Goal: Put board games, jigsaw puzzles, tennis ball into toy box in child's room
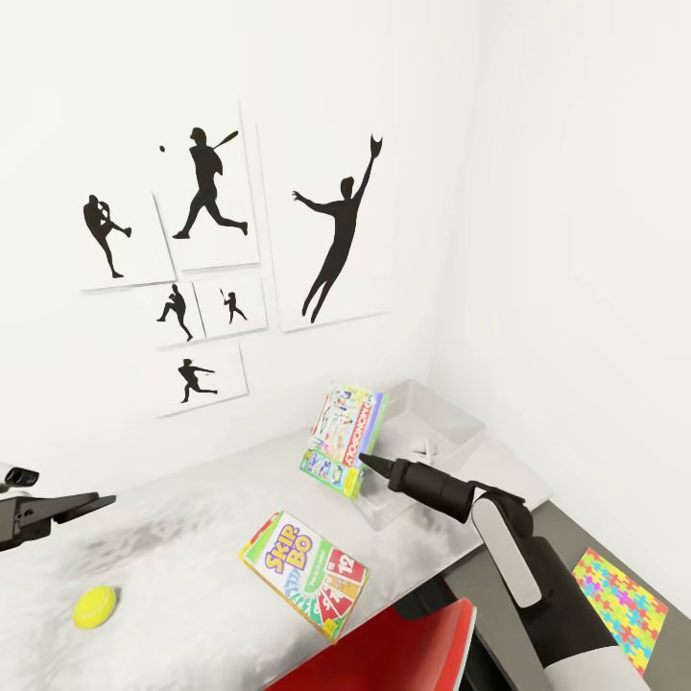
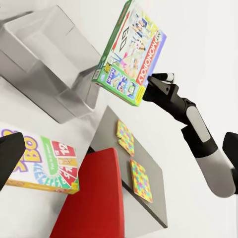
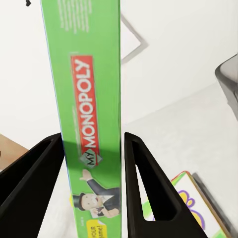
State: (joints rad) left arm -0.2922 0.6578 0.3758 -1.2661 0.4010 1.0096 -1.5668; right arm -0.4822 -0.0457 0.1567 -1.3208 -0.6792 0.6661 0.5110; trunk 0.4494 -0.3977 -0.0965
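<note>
My right gripper (image 1: 368, 463) is shut on a green Monopoly board game (image 1: 344, 438) and holds it upright on edge in the air beside the toy box (image 1: 437, 429), a pale grey bin at the back of the table (image 1: 192, 537). In the right wrist view the box's spine (image 3: 91, 114) sits between both fingers (image 3: 148, 183). The Skip-Bo board game (image 1: 302, 573) lies flat near the table's front edge. The tennis ball (image 1: 95, 607) rests at front left. Two jigsaw puzzles (image 2: 125, 137) (image 2: 141, 179) lie on the dark wing. My left gripper (image 1: 77, 504) hangs open at far left.
A red swivel chair (image 1: 384, 653) stands against the table's front edge, between the pale top and the lower dark grey wing (image 1: 566, 537). Baseball silhouette prints (image 1: 206, 192) hang on the white wall behind. The right wall meets the toy box's far side.
</note>
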